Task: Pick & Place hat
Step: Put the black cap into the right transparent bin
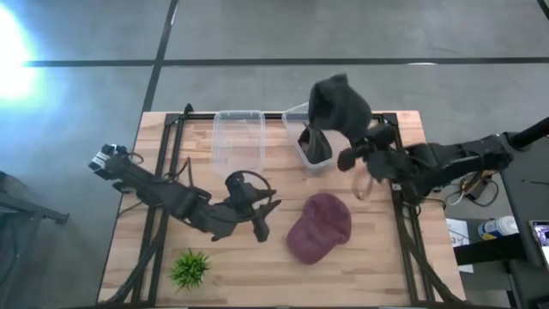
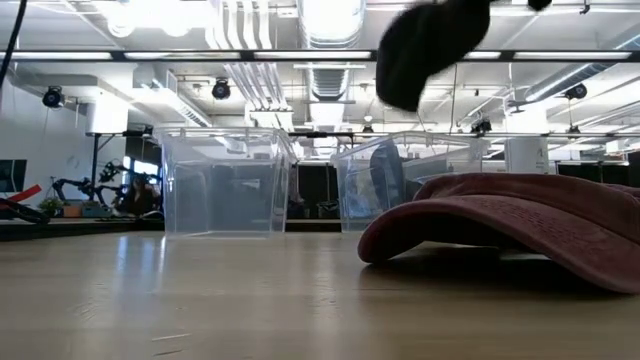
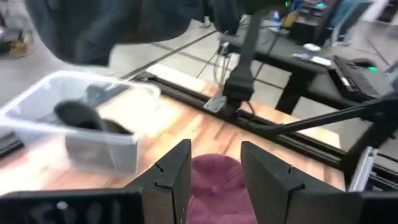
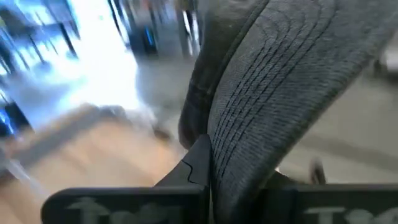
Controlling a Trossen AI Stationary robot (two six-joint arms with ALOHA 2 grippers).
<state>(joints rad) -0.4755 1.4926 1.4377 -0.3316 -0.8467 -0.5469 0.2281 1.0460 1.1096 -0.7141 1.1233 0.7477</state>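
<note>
A dark grey hat point(image 1: 339, 103) hangs in the air over the far right of the table, held by my right gripper point(image 1: 350, 158); it also shows in the low view point(image 2: 430, 40). A maroon cap point(image 1: 319, 227) lies crown up on the wooden table, in the near middle. My left gripper point(image 1: 268, 209) is open and empty just left of the maroon cap, with its fingers point(image 3: 177, 174) pointing at the cap point(image 3: 214, 180). A clear bin point(image 1: 310, 148) below the grey hat holds another dark hat. My right gripper pinches the grey hat's stitched brim point(image 4: 249, 124) between its two fingers point(image 4: 199, 162). It comes at the hat from the table's right side. The hat is lifted clear and stands above the right clear bin's rim point(image 1: 296, 112).
A second clear bin point(image 1: 238, 137) stands empty to the left of the first. A small green plant point(image 1: 190, 268) sits near the front left edge. Black frame rails point(image 1: 403, 215) run along the table's sides.
</note>
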